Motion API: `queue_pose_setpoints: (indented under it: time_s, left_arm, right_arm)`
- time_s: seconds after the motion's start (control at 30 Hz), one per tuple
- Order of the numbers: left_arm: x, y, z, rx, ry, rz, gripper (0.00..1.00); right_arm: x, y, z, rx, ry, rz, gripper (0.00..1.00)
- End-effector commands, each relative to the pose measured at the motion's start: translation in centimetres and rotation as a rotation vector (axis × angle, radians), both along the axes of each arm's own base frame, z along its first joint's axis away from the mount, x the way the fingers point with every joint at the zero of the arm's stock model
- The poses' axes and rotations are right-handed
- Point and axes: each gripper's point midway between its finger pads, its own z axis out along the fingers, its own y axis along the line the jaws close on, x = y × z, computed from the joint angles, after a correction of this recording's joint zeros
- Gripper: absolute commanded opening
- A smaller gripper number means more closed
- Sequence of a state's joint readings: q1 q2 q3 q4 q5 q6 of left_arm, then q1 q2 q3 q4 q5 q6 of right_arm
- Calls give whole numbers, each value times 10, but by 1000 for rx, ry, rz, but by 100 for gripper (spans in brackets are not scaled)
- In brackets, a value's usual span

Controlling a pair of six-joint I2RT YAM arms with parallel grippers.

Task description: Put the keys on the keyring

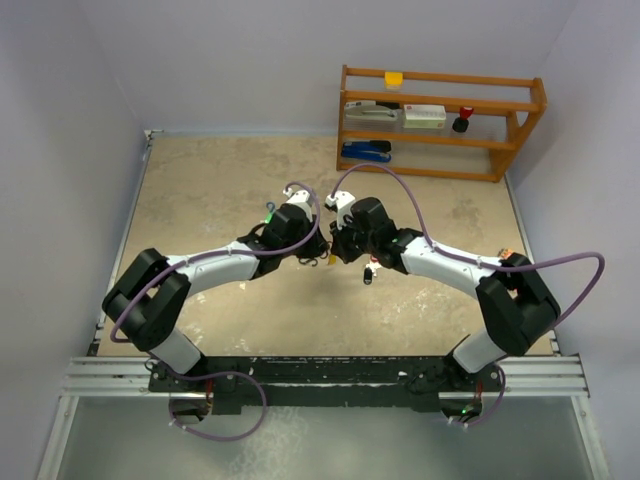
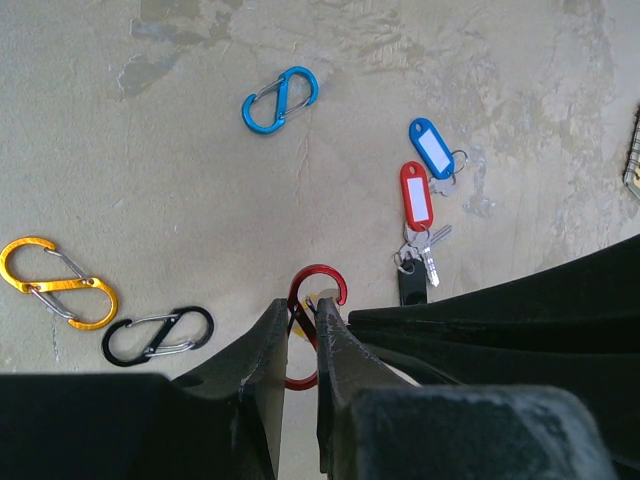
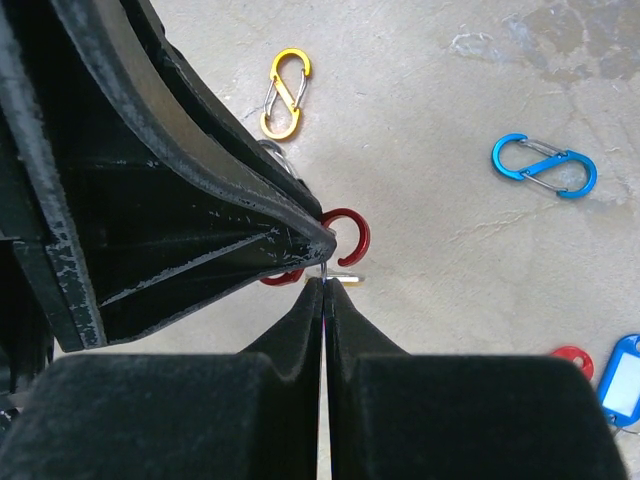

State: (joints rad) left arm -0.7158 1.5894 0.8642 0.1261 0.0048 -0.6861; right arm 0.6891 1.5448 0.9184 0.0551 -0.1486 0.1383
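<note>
left end effector (image 2: 303, 308) clamped on the red clip (image 2: 318, 268). right end effector (image 3: 325, 290) fully closed right at that clip, with a thin silver sliver at its tips - can't tell what it is. blue-tag key (image 2: 432, 147), red-tag key (image 2: 414, 193) and black fob (image 2: 411, 285) lie clustered on the bench (image 2: 180, 170) - just right of the clip, not on it.

The table (image 2: 200, 60) bears a blue clip (image 2: 279, 99), orange clip (image 2: 58, 283), black clip (image 2: 158, 335) and tagged keys (image 2: 415, 195).
</note>
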Motion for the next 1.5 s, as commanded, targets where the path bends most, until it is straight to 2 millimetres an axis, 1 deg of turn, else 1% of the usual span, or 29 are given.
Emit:
queue_pose_setpoints:
  time_s: [0.0, 0.37, 0.77, 1.3, 1.47]
  left_arm:
    - [7, -15, 25, -45, -65, -38, 0]
    - [-1, -13, 18, -23, -46, -52, 0]
    - [-6, -10, 12, 1, -34, -58, 0]
    - [-9, -7, 17, 14, -40, -67, 0]
    - [-11, -10, 20, 10, -36, -86, 0]
  right_arm:
    - [11, 10, 26, 34, -71, 8, 0]
    - [15, 6, 30, 37, -94, -22, 0]
    - [17, 1, 30, 23, -107, -46, 0]
    - [20, -5, 28, -2, -119, -75, 0]
    - [20, -7, 28, -7, -116, -79, 0]
